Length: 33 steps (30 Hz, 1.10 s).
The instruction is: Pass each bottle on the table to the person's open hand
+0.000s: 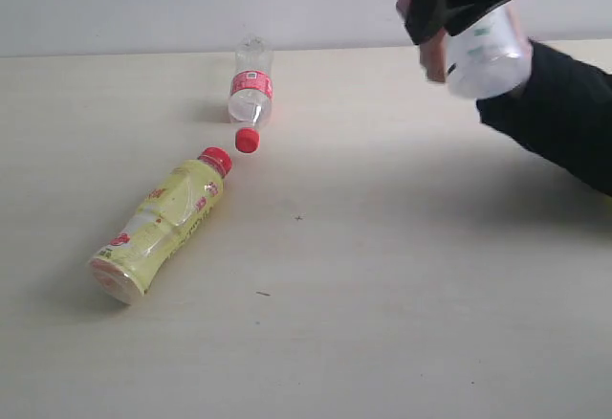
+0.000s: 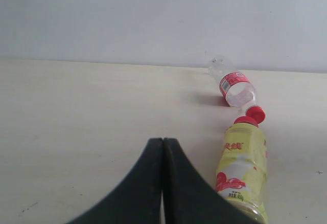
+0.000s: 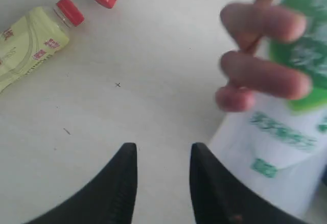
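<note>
Far right, the person's hand (image 3: 263, 73) wraps the green-white bottle (image 1: 488, 55), apparently taking it over, so the right end effector (image 3: 163, 155) gapes empty. The left end effector (image 2: 163, 144) is closed; the yellow bottle (image 1: 163, 223) and small clear bottle (image 1: 251, 89) lie left on the bench (image 1: 382, 295).

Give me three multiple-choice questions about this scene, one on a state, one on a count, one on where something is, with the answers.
1. The left gripper is: A wide open; B shut on nothing; C shut on a bottle.
2. Bottles lying on the table: A two; B three; C four.
3. The green-labelled bottle is: A on the table; B in the left gripper; C in the person's hand.

1 B: its jaws meet with nothing between them.
2 A: only the yellow bottle and the small clear bottle lie there.
3 C: the hand's fingers wrap around it, off the table.
</note>
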Motion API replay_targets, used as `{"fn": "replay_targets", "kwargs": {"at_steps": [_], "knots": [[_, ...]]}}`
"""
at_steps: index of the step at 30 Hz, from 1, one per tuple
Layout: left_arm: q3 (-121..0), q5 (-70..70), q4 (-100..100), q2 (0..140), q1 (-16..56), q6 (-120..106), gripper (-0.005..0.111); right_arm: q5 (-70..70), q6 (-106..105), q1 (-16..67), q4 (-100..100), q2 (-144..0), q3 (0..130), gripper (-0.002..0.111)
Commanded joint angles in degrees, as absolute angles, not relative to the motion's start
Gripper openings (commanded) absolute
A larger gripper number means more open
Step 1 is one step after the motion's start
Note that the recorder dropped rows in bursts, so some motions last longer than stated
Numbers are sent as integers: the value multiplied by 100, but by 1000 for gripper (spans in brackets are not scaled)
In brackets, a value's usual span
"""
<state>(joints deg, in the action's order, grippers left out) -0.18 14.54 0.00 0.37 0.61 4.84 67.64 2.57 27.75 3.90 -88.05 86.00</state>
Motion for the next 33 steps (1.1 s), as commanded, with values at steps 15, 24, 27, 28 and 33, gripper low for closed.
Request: {"fn": "replay_targets", "kwargs": {"at_steps": [15,24,27,28,33], "knots": [[0,1399,-60,0,50,469,0,4057,-773,2764,555,-1226,3696,0],[0,1399,-60,0,50,469,0,2596,-732,2764,453,-325,2021,0],[0,1399,-60,0,50,469,0,2644,-732,2764,453,-325,1909,0],[0,1399,-60,0,50,469,0,2644,-732,2764,463,-325,1836,0],[0,1399,-60,0,50,469,0,2286,-958,2764,1218,-335,1349,0]]}}
